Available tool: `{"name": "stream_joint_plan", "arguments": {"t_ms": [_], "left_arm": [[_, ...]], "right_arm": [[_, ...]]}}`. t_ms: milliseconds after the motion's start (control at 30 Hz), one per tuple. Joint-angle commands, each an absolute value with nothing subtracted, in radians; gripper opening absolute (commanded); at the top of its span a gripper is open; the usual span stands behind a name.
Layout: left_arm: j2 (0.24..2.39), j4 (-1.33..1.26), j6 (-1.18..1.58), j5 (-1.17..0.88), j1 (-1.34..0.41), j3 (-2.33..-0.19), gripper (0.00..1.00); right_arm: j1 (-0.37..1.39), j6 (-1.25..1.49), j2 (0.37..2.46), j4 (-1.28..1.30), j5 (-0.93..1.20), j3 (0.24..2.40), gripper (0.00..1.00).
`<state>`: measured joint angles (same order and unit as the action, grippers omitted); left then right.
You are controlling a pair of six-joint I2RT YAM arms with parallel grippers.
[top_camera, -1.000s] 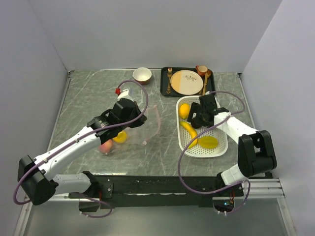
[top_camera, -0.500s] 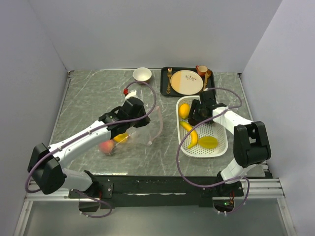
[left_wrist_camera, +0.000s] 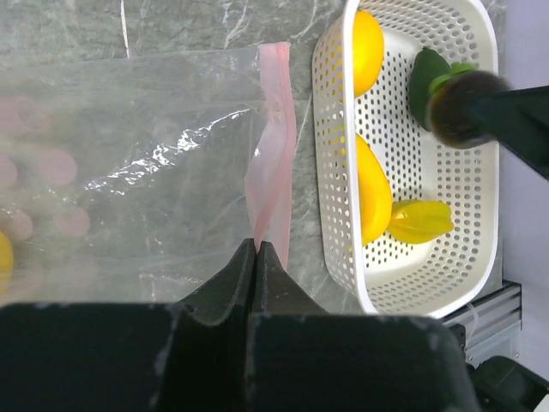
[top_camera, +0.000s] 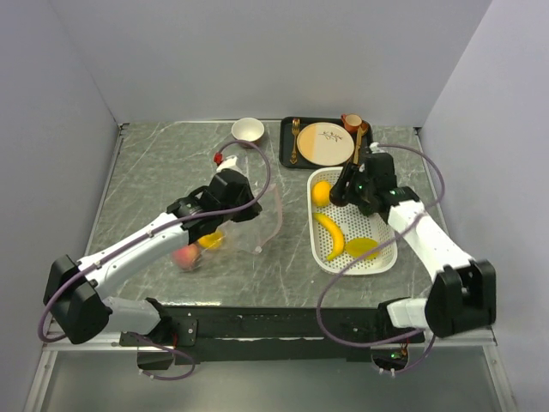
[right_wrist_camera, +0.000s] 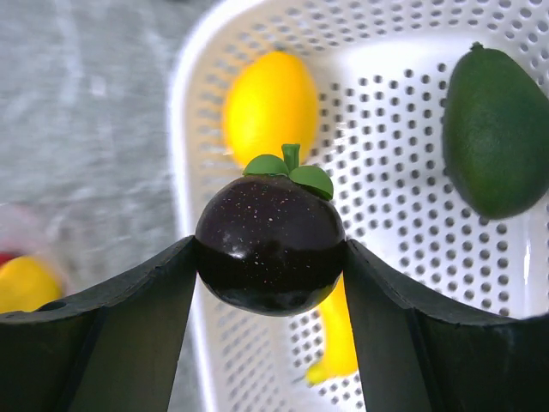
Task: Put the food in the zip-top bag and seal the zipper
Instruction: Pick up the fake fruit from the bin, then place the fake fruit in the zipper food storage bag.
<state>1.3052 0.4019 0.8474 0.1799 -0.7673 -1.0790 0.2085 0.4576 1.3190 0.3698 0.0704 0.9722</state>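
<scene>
Left of the white basket, the zip-top bag is held partly lifted off the desk. A pink peach and an orange-yellow round fruit show through the plastic at the bag's end farthest from the basket. The pale pink zipper runs along the bag's edge that faces the basket, just beside the basket's left rim. The left pincer is clenched on the near end of that zipper, and the strip is twisted where it is pinched.

Inside the basket lie a yellow round fruit at the far end, a banana along the left wall and a yellow-green piece toward the near end. A green fruit lies there too. Above the basket's far end, the right pincer is grasping the dark purple ball between both fingers, lifted off the basket floor.
</scene>
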Motion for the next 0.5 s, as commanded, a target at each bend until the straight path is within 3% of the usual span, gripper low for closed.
{"name": "stream_joint_plan", "arguments": {"t_ms": [0, 233, 467], "left_arm": [[1.233, 0.42, 0.801, 0.173, -0.772, -1.103, 0.01], [1.212, 0.424, 0.796, 0.181, -0.772, -1.086, 0.01], [1.226, 0.396, 0.798, 0.169, -0.772, -1.078, 0.01]], "right_arm": [[0.206, 0.537, 1.177, 0.347, 0.209, 0.916, 0.39], [0.256, 0.644, 1.106, 0.227, 0.382, 0.865, 0.39], [0.412, 0.667, 1.124, 0.21, 0.373, 0.937, 0.4]]}}
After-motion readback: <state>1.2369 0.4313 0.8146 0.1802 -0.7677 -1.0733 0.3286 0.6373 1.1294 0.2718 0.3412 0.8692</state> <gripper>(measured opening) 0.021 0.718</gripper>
